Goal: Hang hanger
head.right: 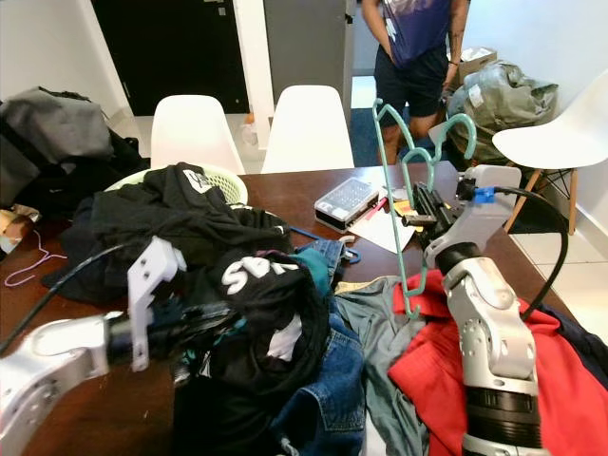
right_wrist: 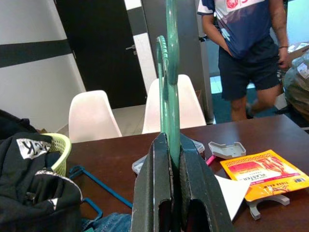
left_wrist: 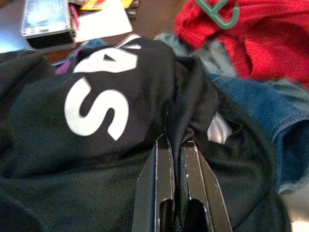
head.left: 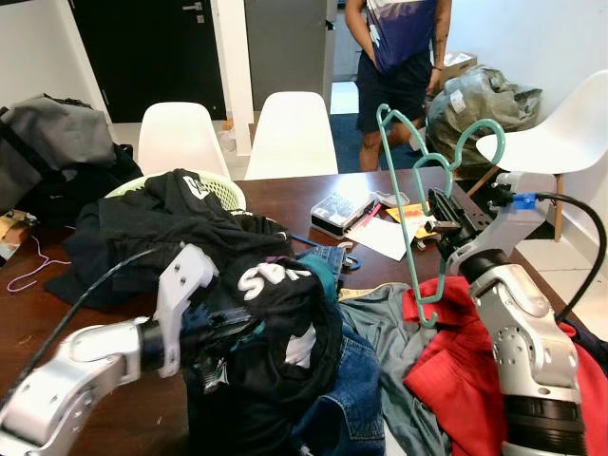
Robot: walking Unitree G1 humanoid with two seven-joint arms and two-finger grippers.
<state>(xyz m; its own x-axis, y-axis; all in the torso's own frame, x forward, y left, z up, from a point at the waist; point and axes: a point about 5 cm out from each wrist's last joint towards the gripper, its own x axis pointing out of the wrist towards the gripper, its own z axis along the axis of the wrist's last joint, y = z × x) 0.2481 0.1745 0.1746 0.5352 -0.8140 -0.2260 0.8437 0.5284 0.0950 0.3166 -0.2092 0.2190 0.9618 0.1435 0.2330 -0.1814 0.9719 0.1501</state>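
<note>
My right gripper (right_wrist: 169, 139) is shut on a teal plastic hanger (right_wrist: 170, 96) and holds it upright above the right side of the table, its lower end (left_wrist: 219, 14) reaching down to a red garment (head.left: 456, 351). The hanger's hook (head.right: 380, 109) points to the right. Low on the left, my left gripper (left_wrist: 175, 141) is shut on a fold of a black shirt with white letters (head.left: 275, 285), which lies bunched on top of a clothes pile. The left fingers are half buried in the cloth.
On the brown table (head.left: 285, 195) lie jeans (head.left: 351, 380), dark clothes over a pale green basket (head.left: 223, 190), a flat box (head.left: 340, 211) and papers (head.left: 385, 237). White chairs (head.left: 290, 133) stand behind. A person (head.left: 399, 47) stands at the far side.
</note>
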